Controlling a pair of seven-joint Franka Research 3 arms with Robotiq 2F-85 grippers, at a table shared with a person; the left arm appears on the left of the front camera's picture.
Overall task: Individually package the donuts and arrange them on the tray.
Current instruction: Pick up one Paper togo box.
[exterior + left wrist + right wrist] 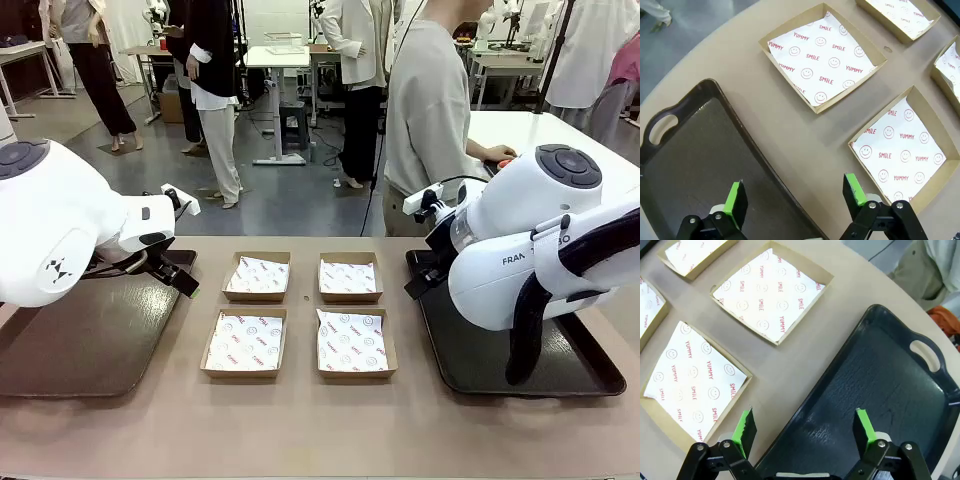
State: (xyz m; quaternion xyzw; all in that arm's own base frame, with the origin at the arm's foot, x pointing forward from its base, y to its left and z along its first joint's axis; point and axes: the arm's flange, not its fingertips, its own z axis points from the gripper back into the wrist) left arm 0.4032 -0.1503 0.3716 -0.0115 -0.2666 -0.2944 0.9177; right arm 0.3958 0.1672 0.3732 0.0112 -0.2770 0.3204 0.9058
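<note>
No donut is in view. Four shallow cardboard boxes lined with smiley-print paper sit empty mid-table: far left (257,276), far right (350,277), near left (245,343) and near right (356,343). My left gripper (183,278) hangs open over the inner edge of the brown tray (70,350). In the left wrist view, that left gripper (795,192) holds nothing, with the brown tray (690,150) below it and a box (902,150) just right of it. My right gripper (805,425) is open and empty over the edge of the black tray (880,375), beside a box (690,380).
A person (430,110) stands at the far side, one hand (497,153) resting on a white table behind, by a small orange-red thing too small to identify. Bare tabletop (300,430) runs along the near edge. Both trays are bare.
</note>
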